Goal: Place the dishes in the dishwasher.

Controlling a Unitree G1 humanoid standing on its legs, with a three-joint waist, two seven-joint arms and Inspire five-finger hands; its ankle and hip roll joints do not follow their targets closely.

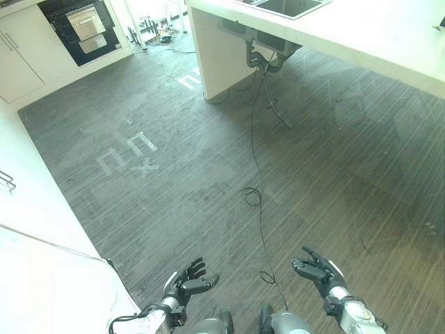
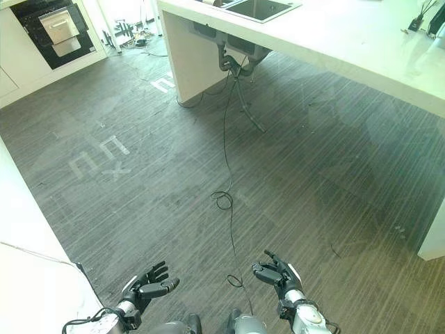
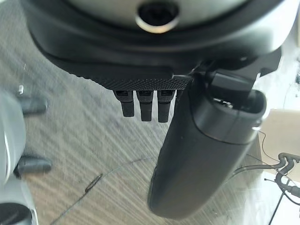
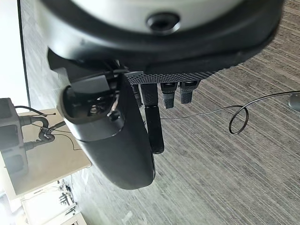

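1. Both hands, left (image 1: 186, 280) and right (image 1: 317, 268), are held low over bare floor (image 1: 208, 174), fingers relaxed and apart, nothing gripped.
2. No dishes are seen; their location cannot be told.
3. Sink (image 2: 259, 8) is set in the counter (image 2: 361, 49) ahead, judged the approach target.

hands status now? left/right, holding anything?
Left hand: open, fingers relaxed, holding nothing, above the floor.
Right hand: open, holding nothing.

hands (image 1: 188, 280): 2 | sink (image 2: 259, 8): 1 | counter (image 2: 348, 42): 1 | oven (image 1: 76, 24): 1
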